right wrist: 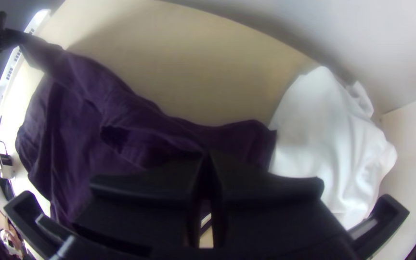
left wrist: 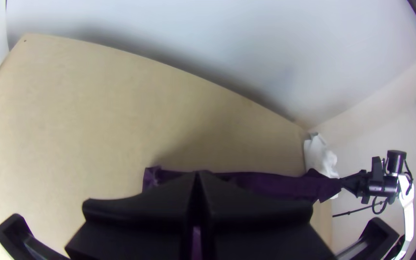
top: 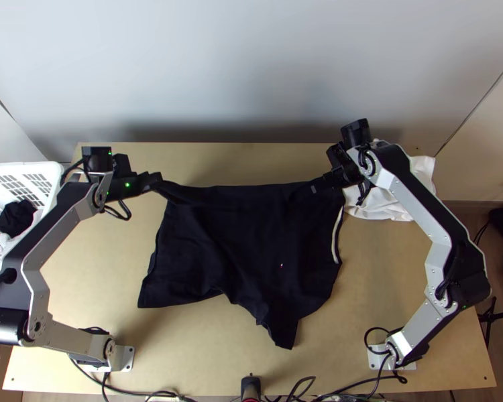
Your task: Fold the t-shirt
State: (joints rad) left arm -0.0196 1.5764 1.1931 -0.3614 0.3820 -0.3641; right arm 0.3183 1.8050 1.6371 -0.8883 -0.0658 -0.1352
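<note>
The black t-shirt lies loosely spread and wrinkled on the bench, its near hem tapering to a point right of its middle, a white stripe down its right side, its far edge raised at both ends. Each arm leans in from its own side, the left end effector clenched on the t-shirt's far left corner and the right end effector clenched near its far right one. Bare bench surrounds the t-shirt's near side and flanks, a white basket stands well to its left, a white cloth sits beside its far right corner, and an open strip beyond it ends at the wall.
</note>
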